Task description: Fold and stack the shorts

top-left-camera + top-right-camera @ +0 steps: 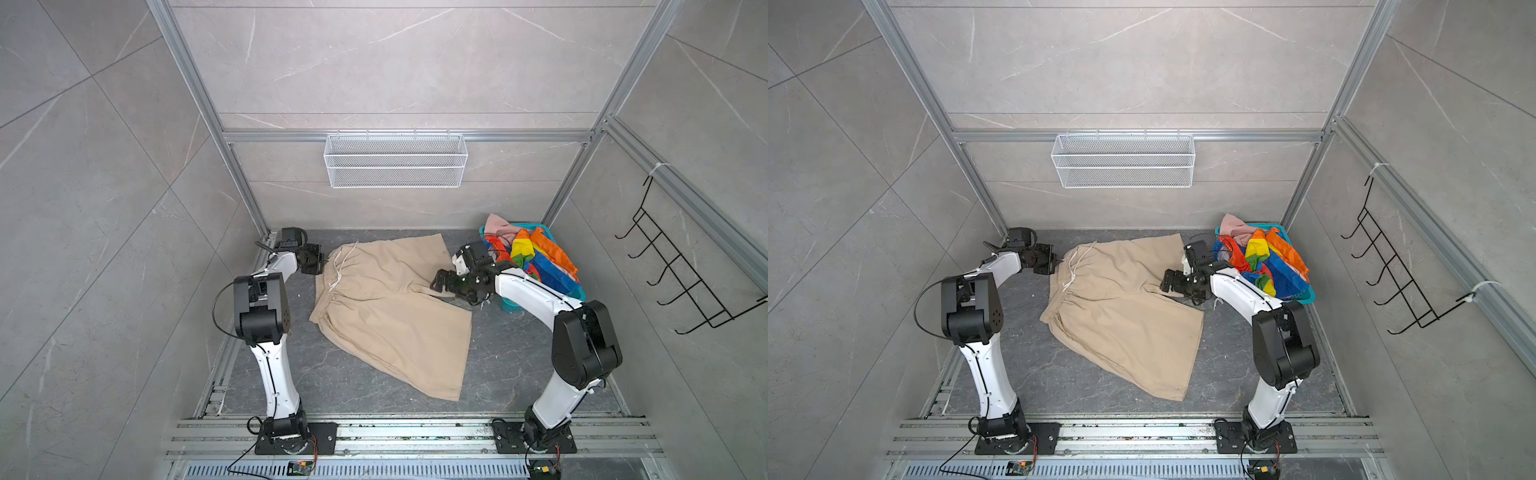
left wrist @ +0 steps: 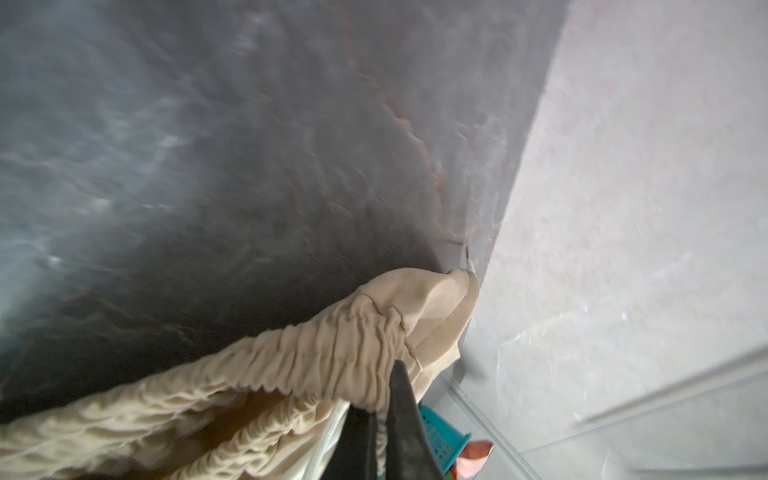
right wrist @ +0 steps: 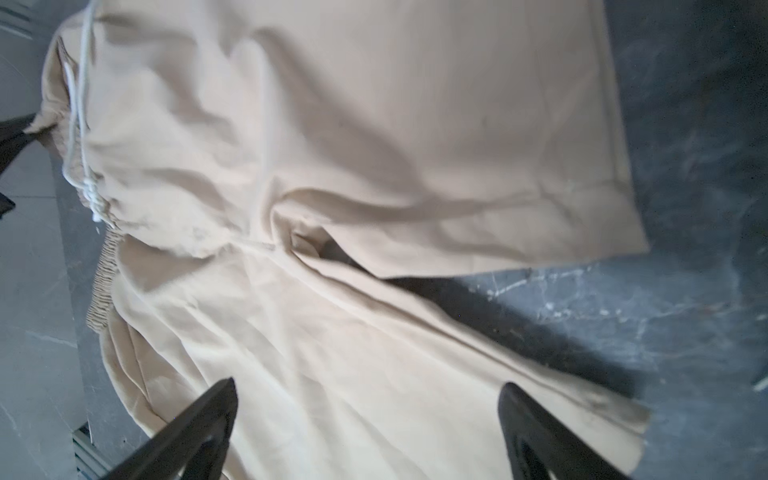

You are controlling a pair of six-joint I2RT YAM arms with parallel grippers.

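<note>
Here, a dark grey marbled worktop [image 1: 332, 386] sits boxed in by pale grey stone-look walls [image 1: 395, 62] and an aluminium frame [image 1: 270, 136]; a white wire basket [image 1: 395, 160] hangs at the back and a black hook rack [image 1: 681, 270] on the right wall; the beige shorts [image 1: 386, 316] lie spread mid-worktop; the left claw [image 1: 322, 261] is clamped on their waistband [image 2: 332, 345]; the right claw [image 3: 370, 384] gapes wide over the legs, holding nothing; the rainbow shorts [image 1: 540, 257] and pink shorts [image 1: 500, 224] are heaped in a teal basket [image 1: 509, 305] at the far right corner.
</note>
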